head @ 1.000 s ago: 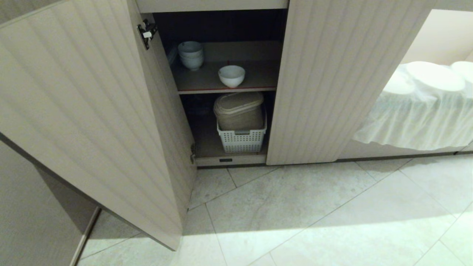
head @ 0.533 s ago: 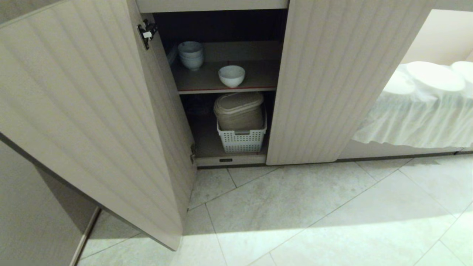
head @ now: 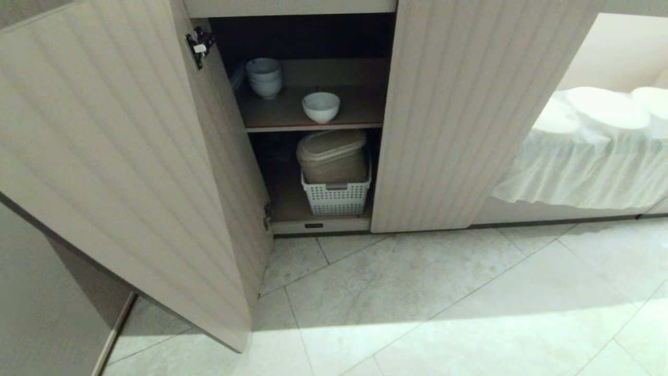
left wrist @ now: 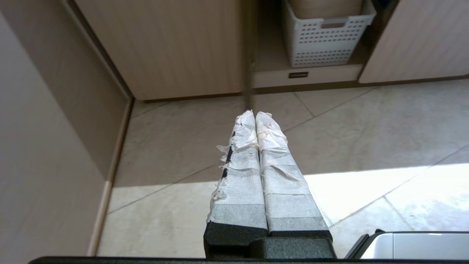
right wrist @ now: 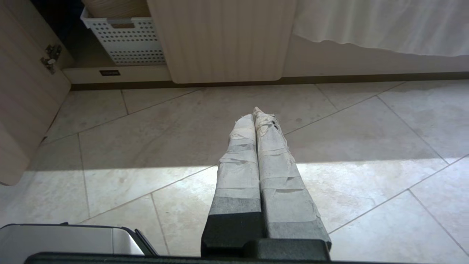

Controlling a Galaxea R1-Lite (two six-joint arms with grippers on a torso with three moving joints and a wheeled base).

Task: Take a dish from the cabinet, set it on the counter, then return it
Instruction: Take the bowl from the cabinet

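Head view: the whole scene sits slightly further left than a second ago, so the camera has shifted; nothing inside the cabinet (head: 459, 104) has moved. Its left door (head: 104, 156) stands open across the left half of the frame. The dish (head: 320, 107) rests alone, upright, on the upper shelf (head: 360, 109), upper centre of the frame, near the red-taped front edge. A stack of bowls (head: 264, 77) stands behind it to the left, apart. Below, a white basket (head: 336, 196) holds a beige container (head: 330, 155). Neither arm appears in the head view. Left gripper (left wrist: 255, 114) and right gripper (right wrist: 253, 113) both hang over the tiled floor (head: 443, 303), taped fingers pressed together, holding nothing.
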